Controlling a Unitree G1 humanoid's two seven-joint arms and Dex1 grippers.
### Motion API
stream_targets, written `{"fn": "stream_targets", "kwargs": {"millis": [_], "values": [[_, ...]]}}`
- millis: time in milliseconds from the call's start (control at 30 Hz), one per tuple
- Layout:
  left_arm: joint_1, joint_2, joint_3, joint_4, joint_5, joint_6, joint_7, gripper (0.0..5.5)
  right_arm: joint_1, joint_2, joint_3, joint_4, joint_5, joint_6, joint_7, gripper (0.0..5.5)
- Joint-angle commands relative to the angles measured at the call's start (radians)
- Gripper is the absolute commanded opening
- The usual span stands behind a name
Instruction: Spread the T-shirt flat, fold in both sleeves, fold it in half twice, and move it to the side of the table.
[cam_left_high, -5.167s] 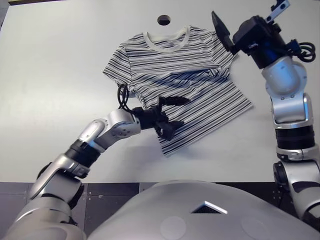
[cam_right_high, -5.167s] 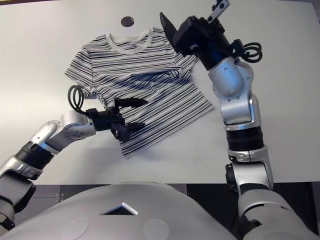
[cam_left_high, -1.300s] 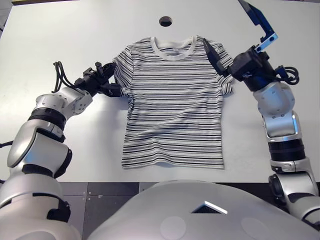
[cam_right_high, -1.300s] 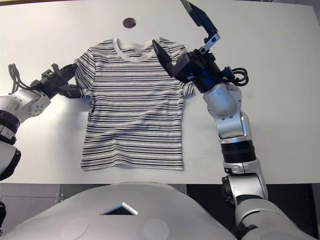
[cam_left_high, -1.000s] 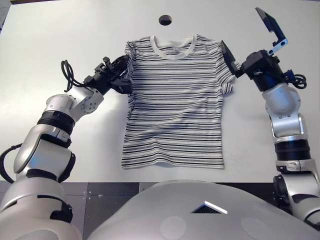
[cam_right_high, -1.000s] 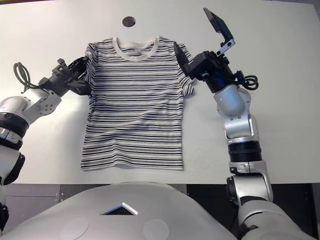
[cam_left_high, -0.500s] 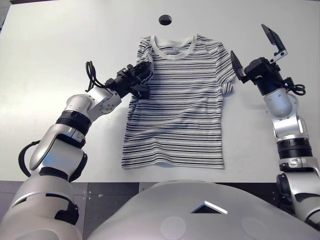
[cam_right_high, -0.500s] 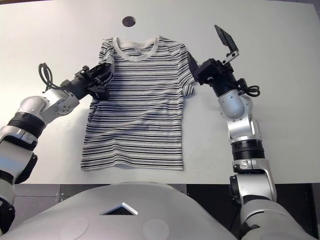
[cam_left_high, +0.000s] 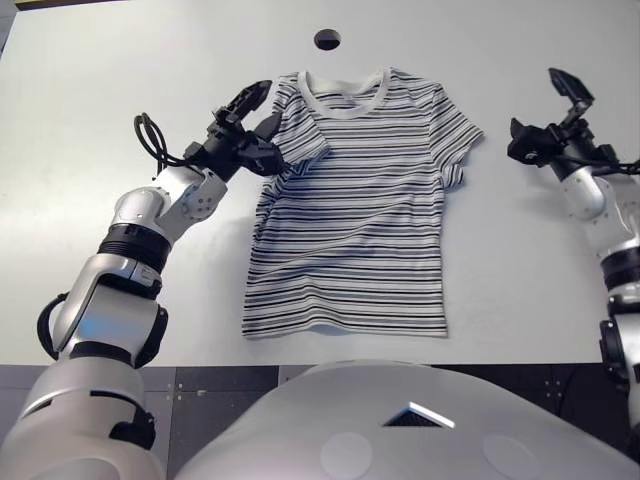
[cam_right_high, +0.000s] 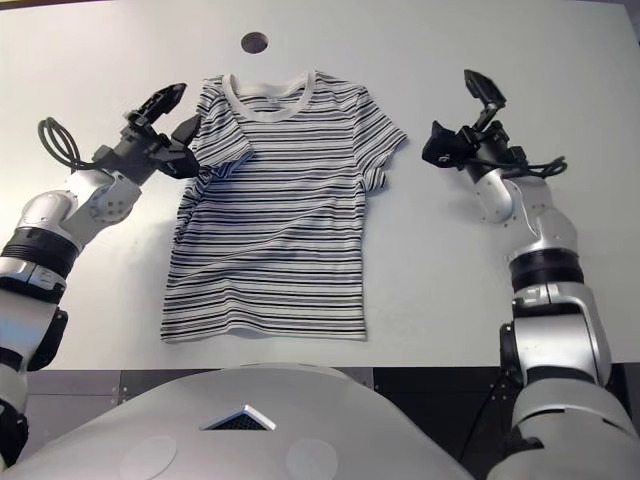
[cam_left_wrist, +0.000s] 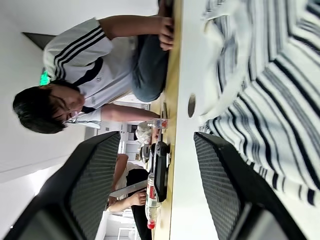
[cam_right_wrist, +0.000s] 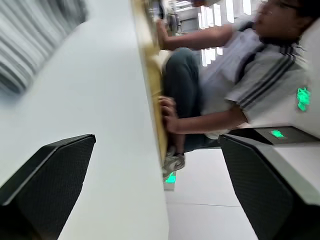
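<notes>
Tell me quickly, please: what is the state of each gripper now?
Left gripper: open, empty, beside the T-shirt sleeve.
Right gripper: open, empty, over the table.

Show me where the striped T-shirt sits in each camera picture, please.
Left eye view: T-shirt in the middle, spread on the white table.
Right eye view: middle, slightly towards the robot's left.
Left wrist view: close-up stripes beside the dark round hole.
Right wrist view: blurred stripes across bare table.
Shared landmark: that hole, just beyond the collar in both eye views.
</notes>
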Motion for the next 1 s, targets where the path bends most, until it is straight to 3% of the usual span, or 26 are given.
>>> {"fn": "stream_targets", "kwargs": {"millis": [33,167,333,733,1000], "values": [[0.042,0.007,0.022,-0.066,-0.001,0.011,0.003,2.73,-0.128,0.045,0.121,0.192,-0.089,0.02,-0.059,4.57],[0.079,0.01,0.049,-0.137,-0.013,0.022,-0.01,2.73,-0.177,0.092,0.23,0.268,-0.14,0.003,-0.088,4.57],[0.111,0.001,0.074,-0.193,-0.023,0.038,-0.022,2.73,-0.133,0.069,0.311,0.175,-0.137,-0.077,-0.06,4.57],[0.152,0.005,0.126,-0.259,-0.029,0.056,-0.034,2.73,-0.1,0.031,0.34,0.088,-0.101,-0.07,-0.016,4.57],[0.156,-0.003,0.141,-0.268,-0.029,0.06,-0.033,2.78,-0.097,0.045,0.366,0.094,-0.094,-0.084,-0.01,3.01]]}}
